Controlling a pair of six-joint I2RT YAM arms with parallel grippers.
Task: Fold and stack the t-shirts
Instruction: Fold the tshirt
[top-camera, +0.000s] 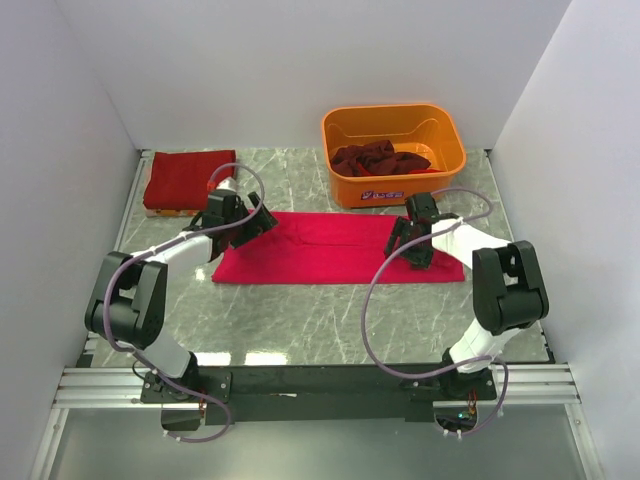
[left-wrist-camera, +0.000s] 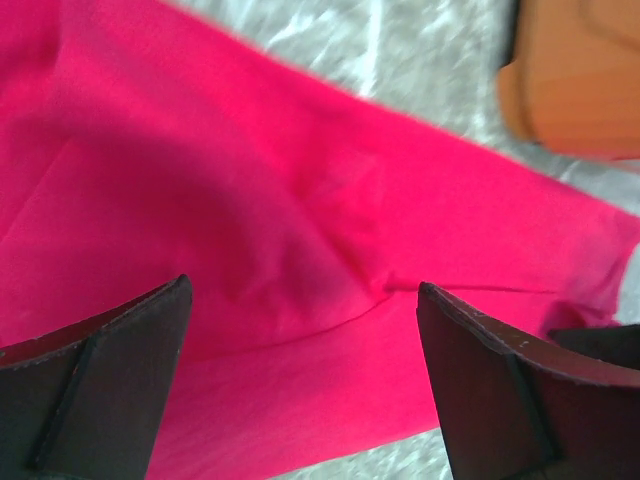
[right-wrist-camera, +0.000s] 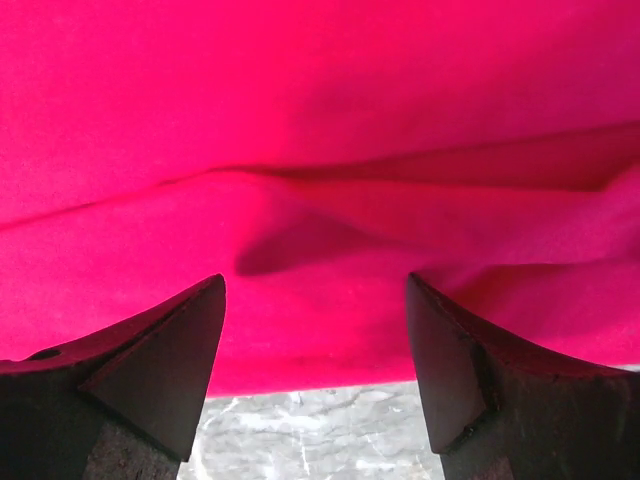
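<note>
A bright pink-red t-shirt (top-camera: 320, 250) lies spread in a long folded strip across the middle of the marble table. My left gripper (top-camera: 262, 222) hovers open over its left end; in the left wrist view the shirt (left-wrist-camera: 250, 200) fills the frame between my open fingers (left-wrist-camera: 110, 370). My right gripper (top-camera: 405, 243) is open over the shirt's right part; the right wrist view shows the shirt's near edge (right-wrist-camera: 320, 300) with folds between my open fingers (right-wrist-camera: 470, 370). A folded dark red shirt (top-camera: 188, 180) lies at the back left. Dark red shirts (top-camera: 378, 158) lie crumpled in the orange bin (top-camera: 440, 175).
The orange bin stands at the back right, its corner showing in the left wrist view (left-wrist-camera: 580, 80). White walls enclose the table on three sides. The folded dark red shirt rests on a thin board (top-camera: 168, 211) at the back left.
</note>
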